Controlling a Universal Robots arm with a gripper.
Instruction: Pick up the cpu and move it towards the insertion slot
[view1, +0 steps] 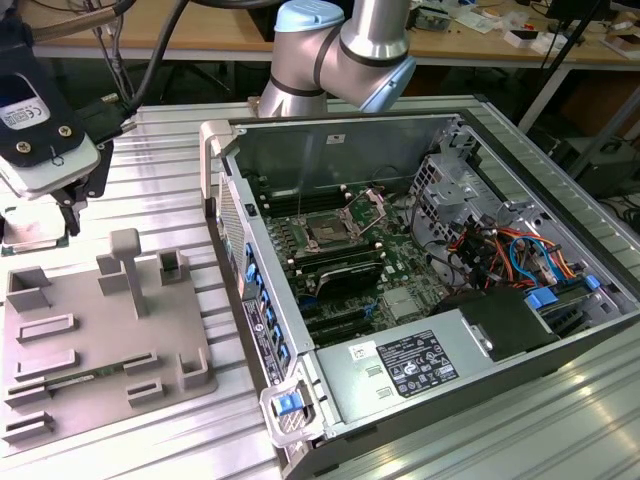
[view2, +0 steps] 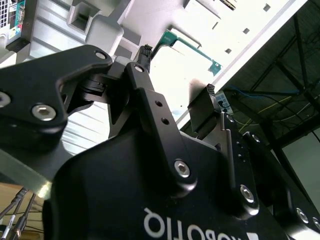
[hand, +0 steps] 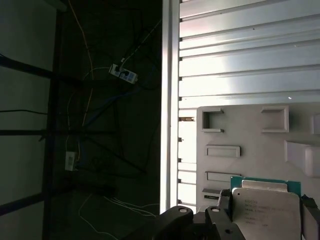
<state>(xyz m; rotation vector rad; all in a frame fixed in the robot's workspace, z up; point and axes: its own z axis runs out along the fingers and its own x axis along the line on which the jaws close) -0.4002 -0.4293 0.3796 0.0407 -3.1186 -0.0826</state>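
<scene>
**Thin-edge grip and a high case wall are the main risks**

The cpu (hand: 267, 212) is held between the two fingers of the tool (view2: 177, 70). The fingers are closed on its opposite edges, so the opening is just as wide as the chip. In the first wrist view its pale metal face is seen with a green rim behind it, and the grey fixture plate (view1: 100, 340) lies below. In the exterior view the chip is seen at the far left, near the far end of the plate, and it appears to be lifted clear of the ribbed tabletop (view1: 160, 150). The insertion slot (view1: 328, 232) is found inside the open computer case (view1: 330, 150), well apart toward the exterior view's right.

Several things could go wrong from here, as far as can be judged. The chip is gripped only by its thin, smooth edges, so it could be tilted or let slip if the arm is moved abruptly. A fall onto the raised blocks of the plate could damage it. The near wall of the case stands between the chip and the slot, and it could be struck if the chip is carried too low. The hinged bracket (view1: 372, 205) at the slot stands up and the coloured cables (view1: 490, 245) lie near, so either could be caught by a finger. How firmly the chip is seated cannot be told.
</scene>
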